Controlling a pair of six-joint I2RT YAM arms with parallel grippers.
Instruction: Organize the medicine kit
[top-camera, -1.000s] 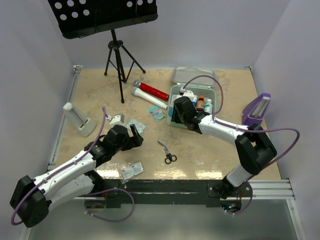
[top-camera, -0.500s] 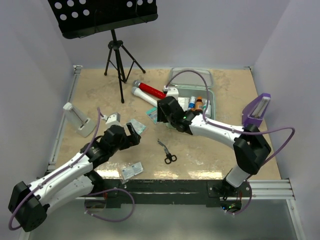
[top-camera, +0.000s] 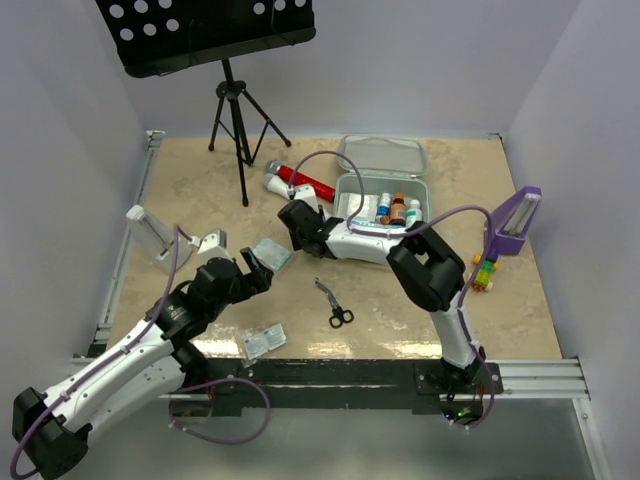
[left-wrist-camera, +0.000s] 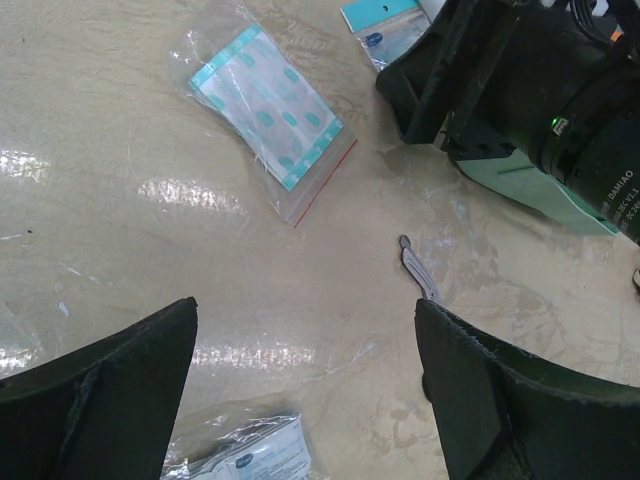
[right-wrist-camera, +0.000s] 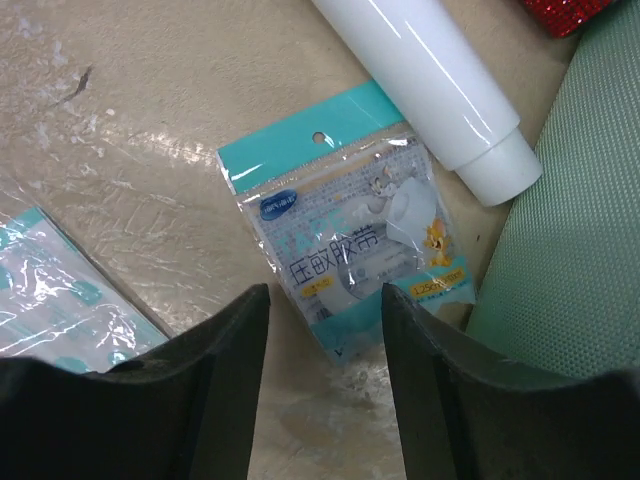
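- The top view is showing the whole kit (top-camera: 425, 185). It is sitting right of centre toward the far side of the table (top-camera: 180, 190), with small bottles (top-camera: 398, 208) standing inside.
- The right wrist view is catching only a mint wall of it at the right edge, and the left wrist view only a mint corner behind the right arm.
- Only the right wrist view is showing the print on the packet (right-wrist-camera: 350, 270), a teal-topped bag with a cartoon. It is lying just beside the kit, under a white tube (right-wrist-camera: 430, 90).
- The right gripper (right-wrist-camera: 325, 295) is hovering over that packet, its jaws partly apart and holding nothing.
- The left gripper (left-wrist-camera: 305, 315) is standing wide open and empty above bare tabletop. A teal-dotted bag (left-wrist-camera: 270, 120) is lying ahead of it, and a scissors (left-wrist-camera: 415, 265) tip is poking in at the right.
- The kit is facing upward. Its lid (top-camera: 385, 153) is lying open toward the far wall, so box and lid together are running near to far.
- The tabletop is showing beige, marbled and glossy, with pale walls closing in three sides.
- A black music stand (top-camera: 230, 100) is standing far left, a purple stand (top-camera: 512, 218) at the right and a white stand (top-camera: 155, 238) at the left.
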